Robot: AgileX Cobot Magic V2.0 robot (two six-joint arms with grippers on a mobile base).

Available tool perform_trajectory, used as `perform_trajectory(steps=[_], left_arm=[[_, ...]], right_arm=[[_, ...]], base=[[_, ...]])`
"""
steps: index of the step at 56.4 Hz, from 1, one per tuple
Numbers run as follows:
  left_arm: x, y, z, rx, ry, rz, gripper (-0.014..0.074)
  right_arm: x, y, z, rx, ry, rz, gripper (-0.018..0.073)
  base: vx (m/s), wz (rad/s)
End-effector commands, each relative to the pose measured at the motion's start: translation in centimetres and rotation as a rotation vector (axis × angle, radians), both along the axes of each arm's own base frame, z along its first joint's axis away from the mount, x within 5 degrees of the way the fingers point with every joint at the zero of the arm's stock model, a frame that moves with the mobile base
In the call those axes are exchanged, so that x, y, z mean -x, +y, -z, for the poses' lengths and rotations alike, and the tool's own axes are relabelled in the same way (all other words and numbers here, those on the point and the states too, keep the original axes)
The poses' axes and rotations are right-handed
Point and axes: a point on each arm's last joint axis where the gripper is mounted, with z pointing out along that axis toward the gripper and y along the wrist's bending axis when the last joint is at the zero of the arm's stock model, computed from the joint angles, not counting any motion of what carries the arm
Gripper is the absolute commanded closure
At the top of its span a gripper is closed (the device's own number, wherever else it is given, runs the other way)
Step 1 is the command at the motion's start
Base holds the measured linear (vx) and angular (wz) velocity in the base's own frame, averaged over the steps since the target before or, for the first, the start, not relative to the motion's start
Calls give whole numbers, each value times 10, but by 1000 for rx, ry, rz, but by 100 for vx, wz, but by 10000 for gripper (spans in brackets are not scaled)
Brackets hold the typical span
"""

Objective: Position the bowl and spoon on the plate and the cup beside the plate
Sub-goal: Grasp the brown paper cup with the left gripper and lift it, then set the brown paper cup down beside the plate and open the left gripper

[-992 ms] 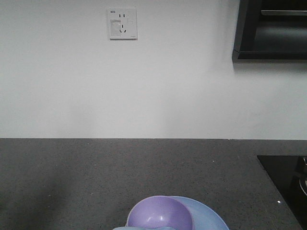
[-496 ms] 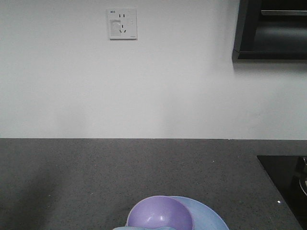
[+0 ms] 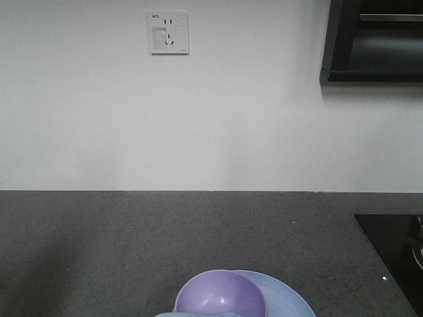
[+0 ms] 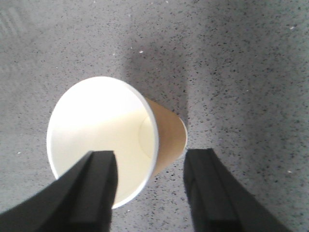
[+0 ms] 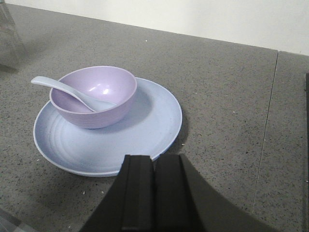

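The lavender bowl (image 5: 94,96) sits on the pale blue plate (image 5: 149,128), toward its left side, and the pale spoon (image 5: 60,87) rests in the bowl with its handle sticking out over the left rim. My right gripper (image 5: 154,160) is shut and empty, just in front of the plate's near rim. The front view shows only the bowl (image 3: 221,294) and plate (image 3: 287,297) at the bottom edge. The brown paper cup (image 4: 104,140) stands upright on the counter. My left gripper (image 4: 150,159) hovers open, its left finger over the cup's mouth and its right finger beside the cup.
Dark speckled counter (image 3: 132,238) runs back to a white wall with a socket (image 3: 169,32). A black cabinet (image 3: 373,39) hangs at top right, and a black glossy panel (image 3: 393,247) lies at the counter's right. A clear glass object (image 5: 8,41) stands far left.
A faint shadow on the counter's left side has shifted slightly; the bowl and plate have not moved.
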Motion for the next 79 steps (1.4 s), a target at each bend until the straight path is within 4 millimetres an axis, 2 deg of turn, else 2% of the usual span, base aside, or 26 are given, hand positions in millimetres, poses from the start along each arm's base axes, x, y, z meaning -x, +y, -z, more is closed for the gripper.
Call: perform_trajectory(steps=[1,21,25,30,34,39,44,48,54,61,69,73,79], left_arm=[[-1,4,-15,-43,-80,4,75],[-26,1,22,-73,67,0,74],[-30,0,28,-76,86,2,98],[-32,0,31,-78,99,2,204],[-33,0,32,-80,105,1,363],[-33,0,32,-80,103,1,610],[-30,-1,29,-78,100,0,605],[-27,-4,22,-80,86,16,605],[-20,-18,-2,-62,41,72,604],[-15,-45,-39,23,-29,187,604],[-6,-81,-75,206,-115,293,603],[-2,-96,-86,279,-150,345,602],[4,-111,-93,335,-169,403,601]], right_arm=[[-4,1,-14,-19,-85,5,568],[-4,1,-14,-19,-85,5,568],[-4,1,-14,-19,-85,5,568],[-4,1,-14,-19,-85,5,568],[-4,1,-14,-19,-85,5,568],[-4,1,-14,-19,-85,5,568],[-4,1,-14,-19,-85,5,568],[-4,1,-14,-19,-85,5,568],[-4,1,-14,-18,-85,5,568],[-4,1,-14,-17,-86,5,568],[-4,1,-14,-17,-86,5,568],[-4,1,-14,-17,-86,5,568],[-4,1,-14,-17,-86,5,568]], base=[[0,0],[0,0],[0,0],[0,0],[0,0],[0,0],[0,0],[0,0],[0,0],[0,0],[0,0],[0,0],[0,0]])
